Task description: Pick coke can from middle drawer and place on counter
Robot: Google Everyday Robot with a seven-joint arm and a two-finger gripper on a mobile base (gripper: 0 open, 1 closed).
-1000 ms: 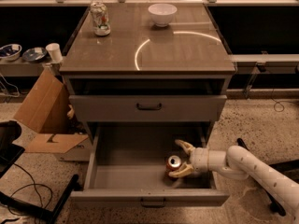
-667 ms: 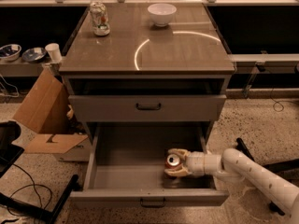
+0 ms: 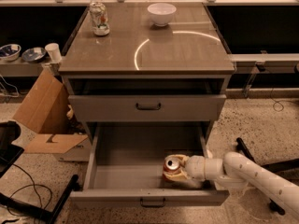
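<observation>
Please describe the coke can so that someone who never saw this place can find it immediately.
Find the broad glossy counter, then the open middle drawer below it, near the floor. At the drawer's front right sits the coke can, with the white arm's gripper closed around it. It is red-orange with a silver top, unlike the pale can up on the counter.

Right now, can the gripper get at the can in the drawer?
Probably yes: the drawer is open, nothing covers the can, and the gripper, down in the drawer, seems closed on it.
</observation>
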